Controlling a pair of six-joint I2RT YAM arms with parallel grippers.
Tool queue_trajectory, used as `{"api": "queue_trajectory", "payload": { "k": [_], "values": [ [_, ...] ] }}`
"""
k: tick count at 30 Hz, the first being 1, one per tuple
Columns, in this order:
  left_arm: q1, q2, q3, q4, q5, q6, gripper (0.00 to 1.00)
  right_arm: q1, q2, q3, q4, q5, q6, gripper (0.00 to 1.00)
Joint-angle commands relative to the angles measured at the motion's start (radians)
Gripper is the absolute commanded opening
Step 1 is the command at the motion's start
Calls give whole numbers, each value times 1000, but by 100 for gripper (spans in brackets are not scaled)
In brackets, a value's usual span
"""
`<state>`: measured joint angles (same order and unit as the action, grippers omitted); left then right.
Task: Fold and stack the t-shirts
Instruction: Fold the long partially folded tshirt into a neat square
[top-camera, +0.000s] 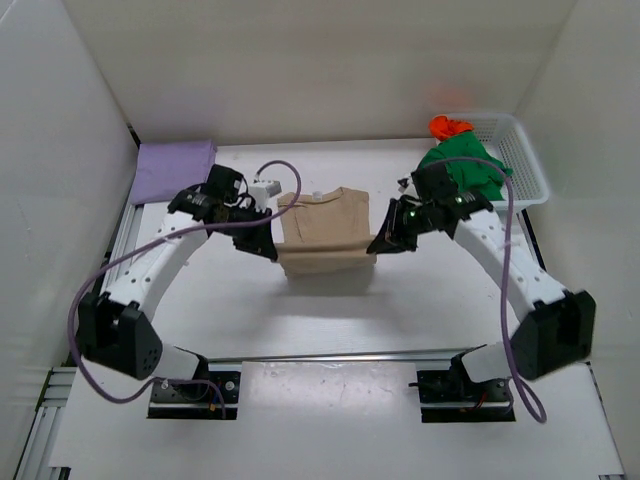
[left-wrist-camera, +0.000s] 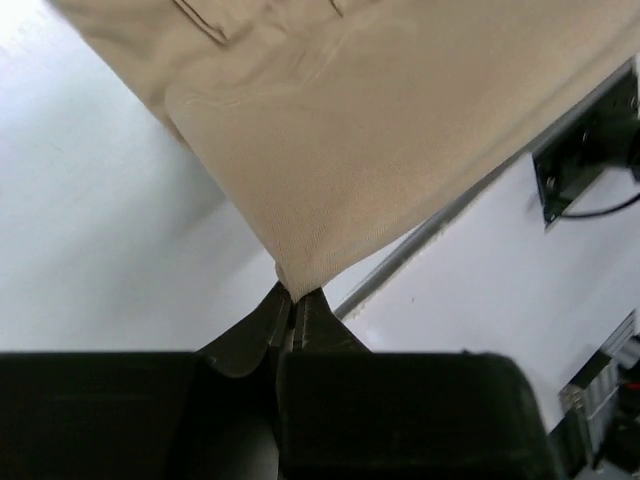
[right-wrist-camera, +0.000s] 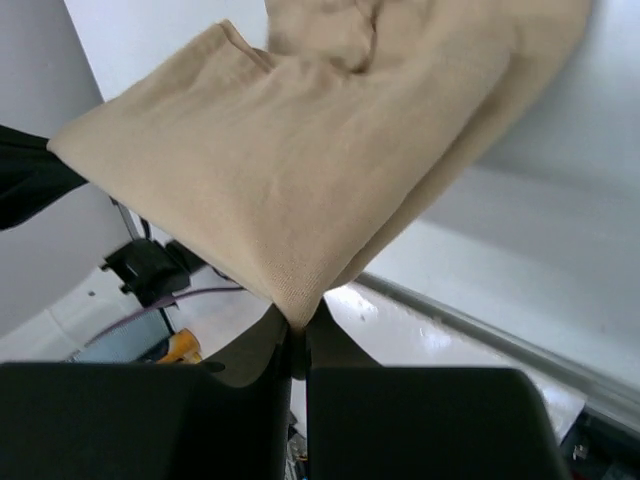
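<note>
The beige tan t-shirt (top-camera: 325, 232) hangs folded between both grippers above the middle of the table. My left gripper (top-camera: 268, 247) is shut on its lower left corner, which shows in the left wrist view (left-wrist-camera: 296, 292). My right gripper (top-camera: 382, 243) is shut on its lower right corner, which shows in the right wrist view (right-wrist-camera: 298, 322). The lilac purple t-shirt (top-camera: 173, 168) lies folded at the back left. The bright green t-shirt (top-camera: 468, 165) and the orange-red t-shirt (top-camera: 448, 126) lie in the basket.
A white mesh basket (top-camera: 522, 160) stands at the back right. White walls close in the table on the left, back and right. A metal rail (top-camera: 340, 354) crosses the table in front of the arm bases.
</note>
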<state>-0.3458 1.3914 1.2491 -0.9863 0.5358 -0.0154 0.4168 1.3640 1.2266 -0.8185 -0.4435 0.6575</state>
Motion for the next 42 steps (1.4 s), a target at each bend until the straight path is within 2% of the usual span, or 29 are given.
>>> {"api": "queue_trajectory", "payload": {
  "k": [1, 6, 8, 11, 16, 26, 28, 29, 31, 32, 33, 34, 36, 37, 38, 39, 42],
  "values": [
    [74, 119, 114, -29, -43, 15, 10, -53, 154, 158, -71, -20, -77, 0],
    [143, 313, 382, -38, -10, 15, 10, -81, 425, 388, -84, -60, -101, 0],
    [152, 386, 430, -48, -10, 15, 10, -105, 487, 492, -94, -60, -101, 0],
    [175, 446, 470, -48, -10, 15, 10, -134, 611, 577, -94, -60, -79, 0],
    [215, 570, 577, -38, 47, 15, 10, -173, 730, 730, -103, -112, -47, 0],
    [215, 728, 748, -29, 69, 15, 10, -200, 817, 766, -44, -103, 36, 0],
    [215, 770, 757, -9, 69, 15, 10, -200, 842, 766, 8, -90, 56, 5],
    [215, 784, 783, -9, 69, 15, 11, -200, 851, 766, 33, -90, 66, 13],
    [225, 831, 808, 3, 47, 15, 22, -210, 885, 766, 126, -90, 109, 30],
    [225, 850, 843, 15, 38, 15, 30, -210, 900, 786, 154, -81, 129, 45],
    [225, 868, 864, 29, 24, 15, 41, -210, 915, 798, 221, -71, 170, 50],
    [225, 905, 887, 29, -23, 15, 58, -210, 950, 816, 248, -61, 191, 52],
    [234, 932, 961, 40, -84, 15, 62, -219, 1013, 917, 283, -52, 223, 55],
    [247, 942, 983, 40, -179, 15, 66, -219, 1030, 962, 283, -34, 223, 55],
    [261, 942, 996, 49, -215, 15, 75, -219, 1031, 993, 283, -5, 223, 55],
    [272, 928, 997, 49, -226, 15, 77, -219, 1021, 1007, 283, 18, 206, 55],
    [301, 868, 931, 89, -169, 15, 83, -219, 907, 900, 304, 75, 90, 55]
  ]
}}
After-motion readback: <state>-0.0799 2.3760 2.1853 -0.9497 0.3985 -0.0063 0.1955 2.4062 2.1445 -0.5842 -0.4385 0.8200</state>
